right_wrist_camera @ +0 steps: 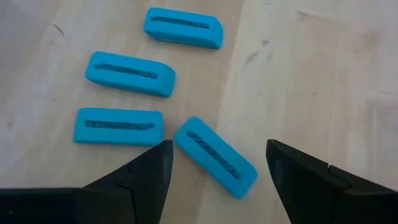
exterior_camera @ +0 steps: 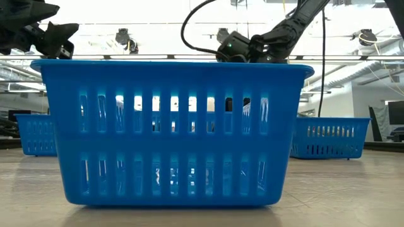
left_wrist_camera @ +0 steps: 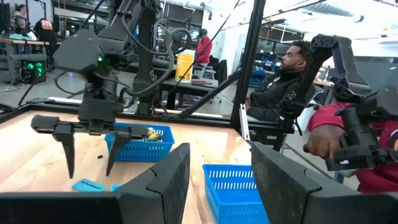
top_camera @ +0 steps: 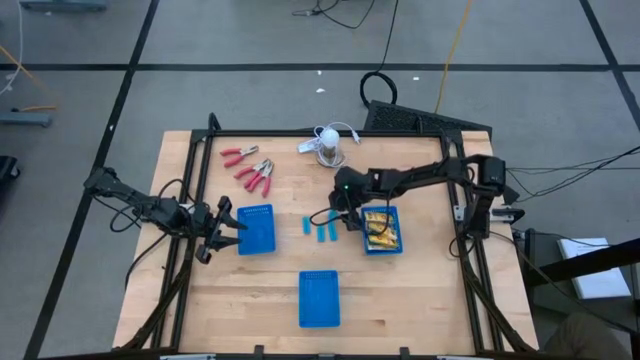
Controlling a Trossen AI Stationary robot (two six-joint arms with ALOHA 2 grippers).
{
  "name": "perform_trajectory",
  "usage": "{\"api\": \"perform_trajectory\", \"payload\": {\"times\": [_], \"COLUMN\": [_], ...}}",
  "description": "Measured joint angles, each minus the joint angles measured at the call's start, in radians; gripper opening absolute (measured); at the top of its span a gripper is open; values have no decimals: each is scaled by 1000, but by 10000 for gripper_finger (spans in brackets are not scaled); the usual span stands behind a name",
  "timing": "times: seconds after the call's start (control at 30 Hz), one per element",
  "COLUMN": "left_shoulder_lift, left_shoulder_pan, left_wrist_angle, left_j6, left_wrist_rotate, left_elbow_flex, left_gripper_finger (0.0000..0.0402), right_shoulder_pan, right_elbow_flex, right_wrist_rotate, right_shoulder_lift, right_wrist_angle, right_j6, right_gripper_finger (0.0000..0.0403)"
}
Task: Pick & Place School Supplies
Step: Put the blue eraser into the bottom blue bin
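Four light-blue blocks (right_wrist_camera: 214,155) just ahead of the right gripper (right_wrist_camera: 217,165) look like smooth matt plastic with a dark slot each; the table (right_wrist_camera: 323,68) beneath is pale, faintly grained wood; the slotted blue basket (exterior_camera: 170,132) is glossy, translucent plastic; the gripper fingers (right_wrist_camera: 146,171) are matt black.

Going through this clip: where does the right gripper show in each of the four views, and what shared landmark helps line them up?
High view: right gripper at table centre, open, over the blue blocks.
Low view: only its arm shows, above the basket rim; gripper hidden.
Left wrist view: right gripper at left, open, hanging above a block.
Right wrist view: right gripper along the bottom edge, open, four blocks beyond.
Shared landmark: the blocks, except in the low view.
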State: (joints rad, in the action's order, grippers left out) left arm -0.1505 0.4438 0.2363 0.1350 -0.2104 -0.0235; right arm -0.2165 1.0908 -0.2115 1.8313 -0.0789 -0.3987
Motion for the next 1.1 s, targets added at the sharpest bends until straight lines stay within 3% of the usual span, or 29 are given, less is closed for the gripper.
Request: {"api": "perform_trajectory", "payload": {"times": [0.23,0.53,0.63,0.77,0.87,0.93,1.1], "left_shoulder_lift": [0,0,0,0,0,0,0], "left_shoulder_pan": [0,0,0,0,0,0,0], "left_wrist_angle": [0,0,0,0,0,0,0], "left_j6": [0,0,0,0,0,0,0], "left_wrist_rotate": [0,0,0,0,0,0,0], "left_elbow_flex": [0,0,0,0,0,0,0], "left_gripper_finger": [173,173,173,173,173,173,173], "right_shoulder_pan": [36,79,82,58,53,53,108], "right_elbow_flex": [0,0,-2,-35,-108,-195,-468], "right_wrist_rotate": [28,23,2,-106,-104,-105,-66], "right_shoulder_lift": [0,-7,-72,-212,-350,-440,-560], "right_wrist_angle": [-5,39,41,47,96,217,760], "right_j6": [28,225,255,309,348,397,491], "right_gripper_finger": [237,226,218,201,189,181,166]}}
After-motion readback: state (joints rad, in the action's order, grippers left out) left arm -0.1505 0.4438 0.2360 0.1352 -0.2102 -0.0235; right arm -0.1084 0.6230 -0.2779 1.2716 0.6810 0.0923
